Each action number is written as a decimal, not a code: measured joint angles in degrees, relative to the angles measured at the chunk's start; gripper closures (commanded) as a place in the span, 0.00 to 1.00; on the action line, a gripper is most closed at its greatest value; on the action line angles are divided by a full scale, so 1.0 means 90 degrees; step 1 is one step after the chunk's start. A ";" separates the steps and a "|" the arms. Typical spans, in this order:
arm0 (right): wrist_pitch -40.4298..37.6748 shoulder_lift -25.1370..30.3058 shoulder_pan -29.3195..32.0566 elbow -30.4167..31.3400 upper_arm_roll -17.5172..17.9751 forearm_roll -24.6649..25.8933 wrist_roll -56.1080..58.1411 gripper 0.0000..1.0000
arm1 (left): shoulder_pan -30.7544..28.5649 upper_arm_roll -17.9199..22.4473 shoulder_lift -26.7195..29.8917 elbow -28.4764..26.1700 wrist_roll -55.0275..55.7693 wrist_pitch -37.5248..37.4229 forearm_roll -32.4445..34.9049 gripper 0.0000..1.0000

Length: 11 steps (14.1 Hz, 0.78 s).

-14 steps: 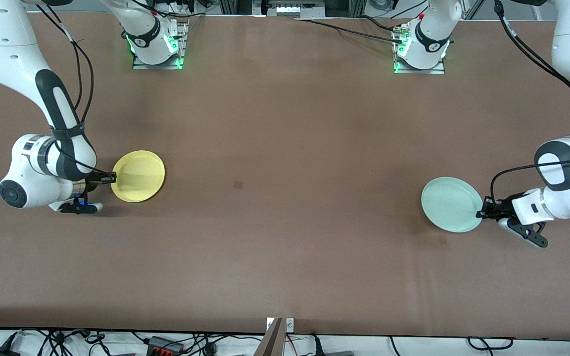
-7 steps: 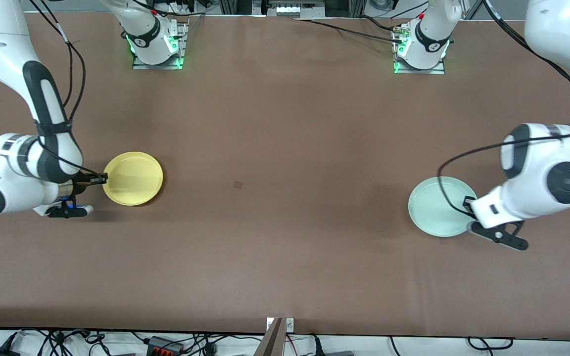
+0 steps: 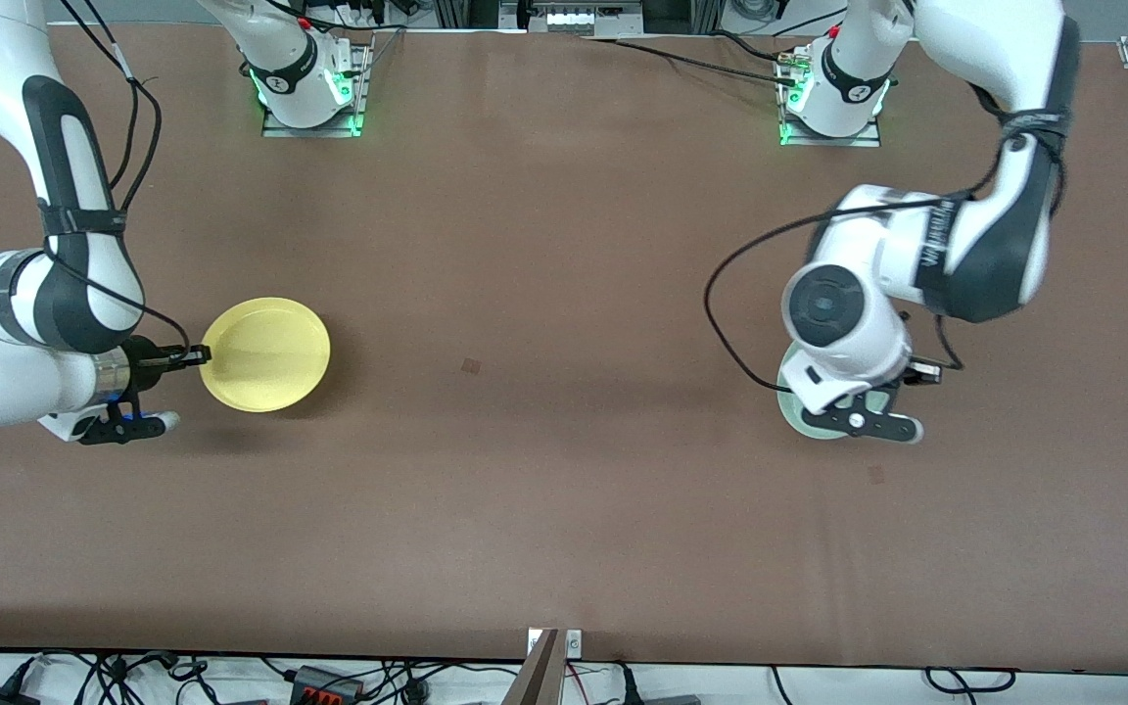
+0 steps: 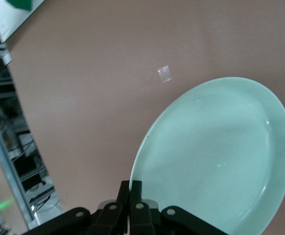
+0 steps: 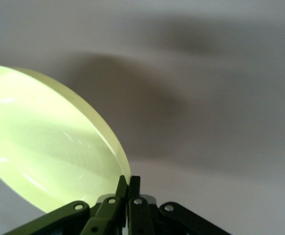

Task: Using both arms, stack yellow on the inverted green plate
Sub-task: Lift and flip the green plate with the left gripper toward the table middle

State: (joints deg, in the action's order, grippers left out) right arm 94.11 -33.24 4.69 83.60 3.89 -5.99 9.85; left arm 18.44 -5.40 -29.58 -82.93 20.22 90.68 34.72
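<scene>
The yellow plate (image 3: 268,354) hangs tilted well above the table toward the right arm's end. My right gripper (image 3: 200,354) is shut on its rim; the right wrist view shows the fingers (image 5: 128,180) pinching the yellow plate's edge (image 5: 49,147). The green plate (image 3: 797,413) is toward the left arm's end. In the front view it is mostly hidden under my left arm's wrist, and only a sliver shows. In the left wrist view my left gripper (image 4: 135,186) is shut on the rim of the green plate (image 4: 215,156), which is held tilted above the table with its hollow face showing.
The brown table (image 3: 564,245) has a small dark square mark (image 3: 471,365) near its middle and a fainter one (image 3: 876,474) near the green plate. Both arm bases (image 3: 309,88) (image 3: 833,98) stand at the edge farthest from the front camera.
My left arm has swung toward the table's middle with the green plate, and its wrist has turned over the plate. My right arm has drawn back a little, still holding the yellow plate.
</scene>
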 measured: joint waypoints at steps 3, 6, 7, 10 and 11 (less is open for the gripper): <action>-0.0011 0.0000 -0.0062 -0.0081 0.0010 -0.0623 -0.0008 1.00 | 0.0564 0.0003 -0.0296 0.0000 0.1143 -0.0420 0.0625 0.99; -0.0021 -0.0004 -0.0199 -0.0081 0.0024 -0.0715 -0.0065 1.00 | 0.1280 0.0019 -0.0716 0.0001 0.2304 -0.0846 0.1017 0.99; -0.0021 -0.0005 -0.0308 -0.0081 0.0029 -0.0720 -0.0202 1.00 | 0.1465 0.0028 -0.0872 0.0001 0.2660 -0.0924 0.1093 0.99; -0.0019 -0.0008 -0.0620 -0.0082 0.0044 -0.0724 -0.0672 1.00 | 0.1737 0.0042 -0.1230 0.0002 0.3397 -0.0997 0.1229 0.99; -0.0020 -0.0009 -0.0702 -0.0082 0.0044 -0.0724 -0.0730 1.00 | 0.1821 0.0044 -0.1338 0.0002 0.3654 -0.1003 0.1243 0.99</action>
State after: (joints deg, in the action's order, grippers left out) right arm 93.93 -33.32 -1.63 82.86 4.29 -12.50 3.28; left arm 34.83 -5.00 -41.62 -82.91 53.11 81.65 45.90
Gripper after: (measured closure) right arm 0.974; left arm 0.974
